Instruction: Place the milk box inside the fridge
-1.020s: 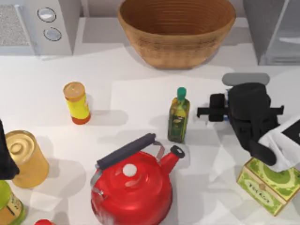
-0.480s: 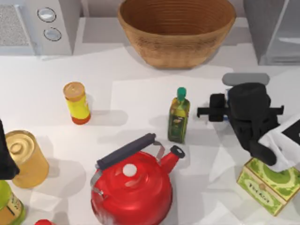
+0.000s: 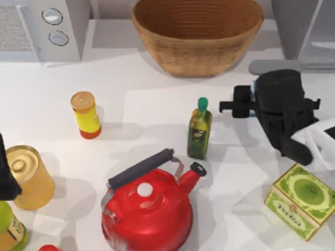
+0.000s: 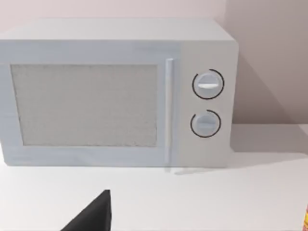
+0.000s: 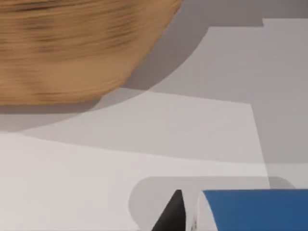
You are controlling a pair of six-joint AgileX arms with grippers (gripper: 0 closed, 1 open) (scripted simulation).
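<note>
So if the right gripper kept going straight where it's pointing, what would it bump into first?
Probably bare table. The right gripper, shut on the milk box, aims at the open stretch beside the basket; depth there is hard to judge.

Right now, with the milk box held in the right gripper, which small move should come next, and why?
Probably carry on toward the fridge at the table's far right. The right gripper holds the milk box off the table, between the green-capped bottle and the fridge, not yet inside.
</note>
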